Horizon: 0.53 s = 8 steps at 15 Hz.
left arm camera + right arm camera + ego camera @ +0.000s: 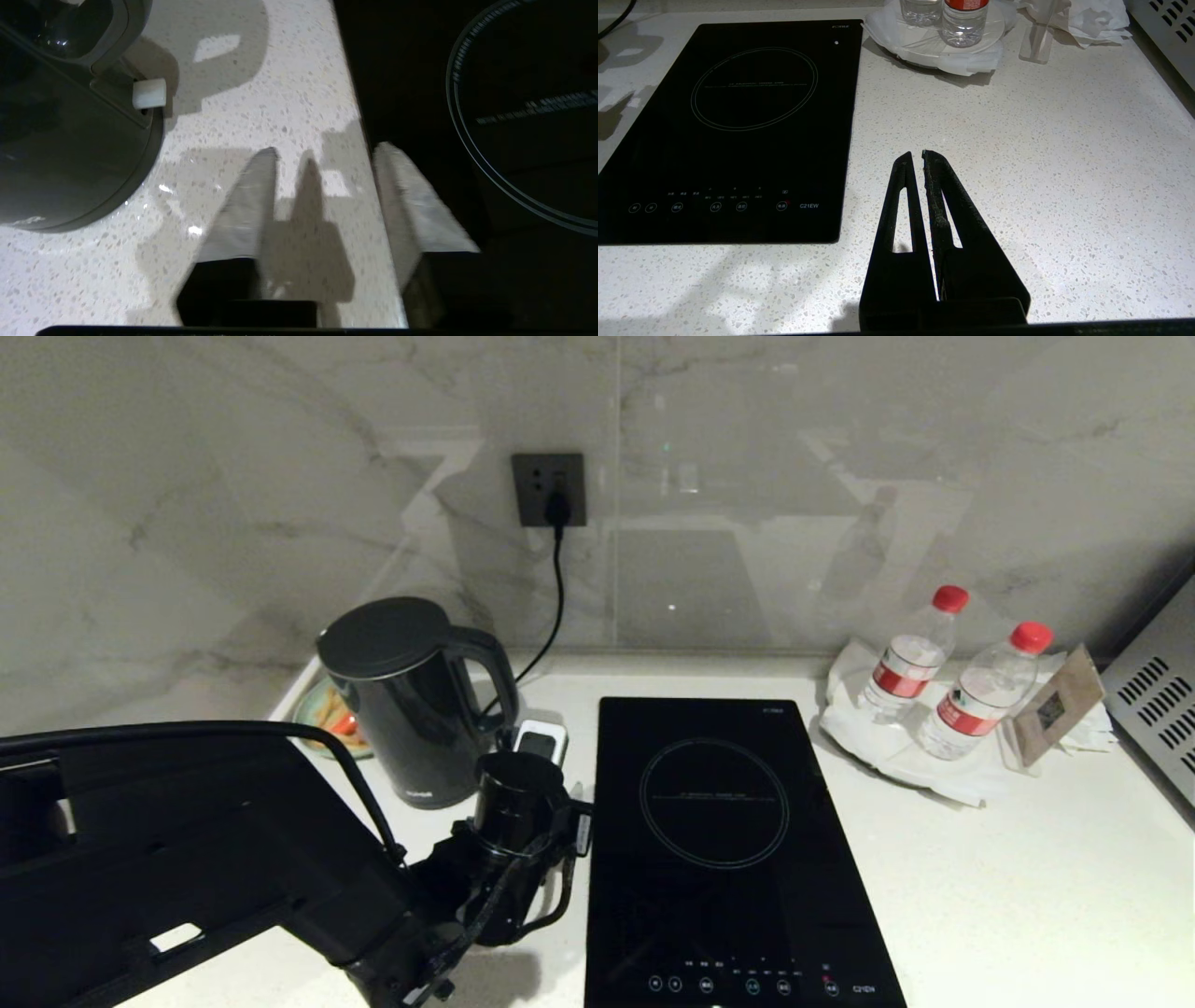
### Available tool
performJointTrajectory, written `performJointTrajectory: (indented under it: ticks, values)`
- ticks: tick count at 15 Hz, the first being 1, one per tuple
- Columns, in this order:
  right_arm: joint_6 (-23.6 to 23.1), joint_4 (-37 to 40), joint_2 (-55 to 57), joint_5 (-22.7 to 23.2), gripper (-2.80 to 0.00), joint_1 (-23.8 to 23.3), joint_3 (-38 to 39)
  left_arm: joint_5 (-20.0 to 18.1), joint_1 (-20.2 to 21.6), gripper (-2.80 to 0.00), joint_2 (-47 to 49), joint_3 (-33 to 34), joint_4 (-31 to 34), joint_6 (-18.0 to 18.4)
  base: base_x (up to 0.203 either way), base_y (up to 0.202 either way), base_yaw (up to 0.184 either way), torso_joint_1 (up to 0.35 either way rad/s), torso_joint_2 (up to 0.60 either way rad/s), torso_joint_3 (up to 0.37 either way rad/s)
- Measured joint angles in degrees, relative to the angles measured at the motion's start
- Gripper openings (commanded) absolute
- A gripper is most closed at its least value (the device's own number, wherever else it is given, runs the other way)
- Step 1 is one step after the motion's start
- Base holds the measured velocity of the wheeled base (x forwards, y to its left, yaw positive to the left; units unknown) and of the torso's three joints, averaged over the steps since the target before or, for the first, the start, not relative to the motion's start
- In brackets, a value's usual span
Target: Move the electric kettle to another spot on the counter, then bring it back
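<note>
While the right arm cannot be seen from the head view, the left gripper [551,803] sits low, just beside the electric kettle [411,700]. One kettle stands straight up on the counter [1027,877] near the back wall, its handle facing the stove top [719,840]. Two water bottles [910,658] stand far off.

From the left wrist view, the fingers [252,196] are spread apart and hold nothing. The kettle lies to one side of them, not between them, so this arm is nearer.

From the right wrist view, the right gripper [917,156] is pressed together, empty, over bare counter.
</note>
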Motion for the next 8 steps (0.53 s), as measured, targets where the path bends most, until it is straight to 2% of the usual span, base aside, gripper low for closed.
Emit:
performJointTrajectory:
  ticks: [2,8]
  values:
    - [-0.02,0.00,0.00,0.04,-2.80,0.00,0.00,2.99,-0.05,0.00,2.79,-2.92,0.04,0.12,0.000,0.000,0.000,0.000,0.00,0.000]
    - [0.04,-0.02,0.00,0.00,-2.80,0.00,0.00,3.28,1.77,0.00,6.95,-7.21,0.09,0.20,0.000,0.000,0.000,0.000,0.00,0.000]
